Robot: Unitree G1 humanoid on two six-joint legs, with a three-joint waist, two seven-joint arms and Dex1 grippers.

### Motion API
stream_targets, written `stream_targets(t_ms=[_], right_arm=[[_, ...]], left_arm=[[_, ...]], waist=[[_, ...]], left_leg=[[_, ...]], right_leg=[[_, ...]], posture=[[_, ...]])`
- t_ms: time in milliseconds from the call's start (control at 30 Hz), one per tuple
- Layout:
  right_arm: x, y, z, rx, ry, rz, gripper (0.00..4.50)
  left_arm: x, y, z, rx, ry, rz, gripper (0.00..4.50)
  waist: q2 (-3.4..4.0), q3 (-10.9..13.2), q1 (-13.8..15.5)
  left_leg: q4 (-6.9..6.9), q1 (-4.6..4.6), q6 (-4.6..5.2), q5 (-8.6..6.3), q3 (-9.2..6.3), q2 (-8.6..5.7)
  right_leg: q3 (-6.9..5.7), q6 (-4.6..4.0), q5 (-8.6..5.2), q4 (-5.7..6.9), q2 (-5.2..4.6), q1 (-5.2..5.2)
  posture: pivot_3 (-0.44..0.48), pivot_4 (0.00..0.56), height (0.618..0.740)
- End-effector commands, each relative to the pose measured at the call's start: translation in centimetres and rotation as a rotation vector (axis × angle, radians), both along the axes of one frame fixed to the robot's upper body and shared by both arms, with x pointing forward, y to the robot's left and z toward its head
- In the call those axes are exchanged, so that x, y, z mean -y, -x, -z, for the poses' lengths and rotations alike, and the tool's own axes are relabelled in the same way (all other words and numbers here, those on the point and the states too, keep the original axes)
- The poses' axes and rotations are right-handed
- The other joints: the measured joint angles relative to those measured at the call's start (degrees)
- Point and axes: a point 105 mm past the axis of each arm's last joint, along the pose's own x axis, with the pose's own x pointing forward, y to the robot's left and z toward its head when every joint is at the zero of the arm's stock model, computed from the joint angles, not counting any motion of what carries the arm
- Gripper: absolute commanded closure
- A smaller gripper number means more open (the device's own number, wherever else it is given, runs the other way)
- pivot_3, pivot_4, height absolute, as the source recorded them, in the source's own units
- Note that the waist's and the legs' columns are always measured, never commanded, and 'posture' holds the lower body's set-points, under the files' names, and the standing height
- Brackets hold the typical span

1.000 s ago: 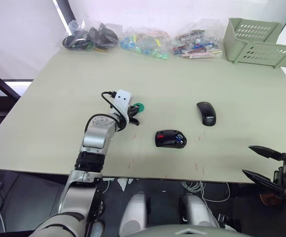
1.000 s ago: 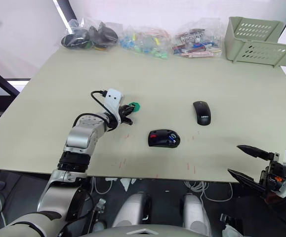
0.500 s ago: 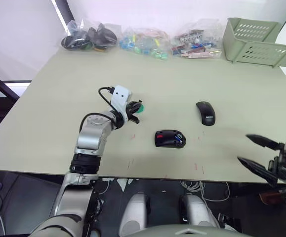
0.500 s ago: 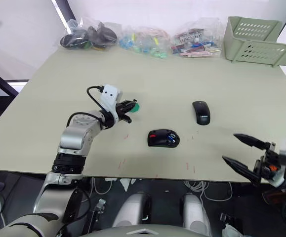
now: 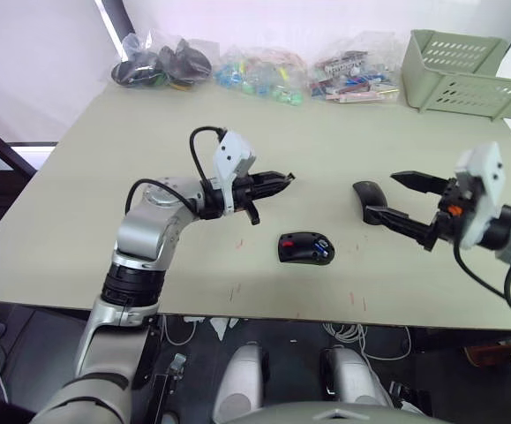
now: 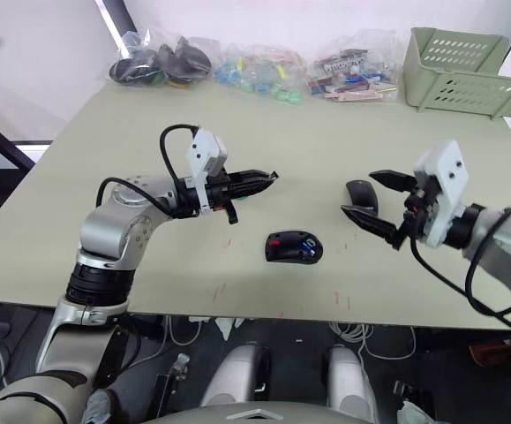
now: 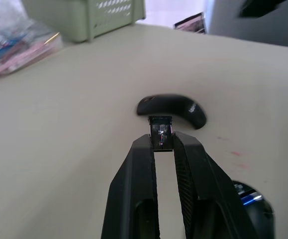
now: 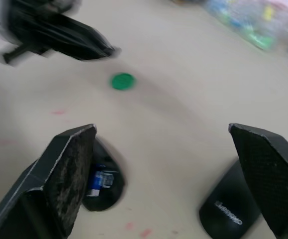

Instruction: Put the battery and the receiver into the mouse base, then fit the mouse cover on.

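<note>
Above the mouse base [image 5: 305, 248], left gripper [image 7: 161, 141] pinches the receiver [image 7: 160, 132] at its fingertips; tiny, light, slippery, best held by its flat sides. Battery [image 8: 99, 179] sits inside the base. Right gripper [image 5: 394, 196] spread wide over the mouse cover [image 5: 369, 195]

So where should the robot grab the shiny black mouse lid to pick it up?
Probably across its two long sides, near the middle, coming straight down from above. The mouse cover lies flat on the table, dome side up, a narrow oval, so the long edges look easiest to pinch. The right gripper already hangs beside it with its jaws wide open.
</note>
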Motion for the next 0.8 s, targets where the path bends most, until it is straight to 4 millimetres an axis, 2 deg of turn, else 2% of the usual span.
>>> stream_targets(t_ms=[33,100,233,433,500,567,600,633,800], right_arm=[[-1.2,-0.6,-0.6,-0.160,-0.085,-0.034,0.00],[-2.0,-0.9,-0.5,-0.296,-0.099,-0.068,0.00],[-3.7,-0.8,-2.1,-0.454,-0.184,-0.174,0.00],[-4.4,-1.6,-3.2,-0.604,-0.294,-0.208,0.00],[-4.5,-1.8,-3.4,-0.645,-0.306,-0.235,0.53],[-4.7,-1.9,-3.4,-0.675,-0.295,-0.247,1.22],[-4.8,-2.0,-3.4,-0.686,-0.288,-0.251,1.76],[-5.2,-2.2,-3.2,-0.706,-0.289,-0.249,2.02],[-5.9,-2.6,-3.1,-0.755,-0.291,-0.268,2.02]], left_arm=[[0.7,1.0,-1.6,0.055,-0.030,0.092,4.49],[0.8,1.4,-2.0,0.075,-0.061,0.146,4.49],[1.0,1.7,-3.0,0.121,-0.108,0.226,4.49],[1.3,2.0,-4.3,0.195,-0.191,0.318,4.49],[1.3,1.8,-4.5,0.225,-0.231,0.334,4.49],[1.3,1.6,-4.5,0.249,-0.257,0.347,4.49],[1.3,1.6,-4.5,0.254,-0.264,0.355,4.49],[1.4,1.5,-4.7,0.260,-0.269,0.360,4.49],[1.3,1.2,-4.6,0.277,-0.307,0.355,4.49]], waist=[[-0.03,0.02,-0.11],[0.00,0.04,-0.11],[0.01,0.06,-0.61],[0.00,0.07,-1.00],[-0.02,0.11,-1.10],[0.04,0.18,-1.14],[0.04,0.18,-1.14],[0.04,0.18,-1.14],[0.08,0.21,-1.19]], left_leg=[[0.00,0.00,0.00,0.00,-0.01,0.01],[-0.01,-0.11,0.00,0.00,-0.02,0.02],[0.04,-0.46,0.02,0.00,-0.04,0.03],[0.02,-0.60,0.06,-0.03,-0.05,0.00],[0.02,-0.62,0.07,-0.03,-0.05,0.00],[0.02,-0.62,0.07,-0.03,-0.04,0.01],[0.02,-0.60,0.07,-0.03,-0.05,0.06],[0.02,-0.60,0.07,-0.03,-0.05,0.07],[0.01,-0.64,0.07,-0.03,-0.06,0.13]], right_leg=[[0.00,0.00,0.00,0.00,0.02,0.00],[0.00,0.00,0.01,-0.01,0.04,-0.05],[-0.03,0.22,0.14,-0.05,0.03,-0.32],[-0.06,0.25,0.15,-0.13,0.04,-0.42],[-0.06,0.26,0.15,-0.13,0.04,-0.42],[-0.04,0.26,0.15,-0.11,0.06,-0.45],[-0.04,0.26,0.15,-0.09,0.12,-0.47],[-0.04,0.26,0.15,-0.09,0.14,-0.47],[-0.03,0.25,0.15,-0.05,0.22,-0.52]], posture=[[0.000,0.150,0.740],[0.000,0.150,0.740],[0.000,0.150,0.740],[0.000,0.150,0.740],[0.000,0.150,0.740],[0.000,0.150,0.740],[0.000,0.150,0.740],[0.000,0.150,0.740],[0.000,0.150,0.740]])
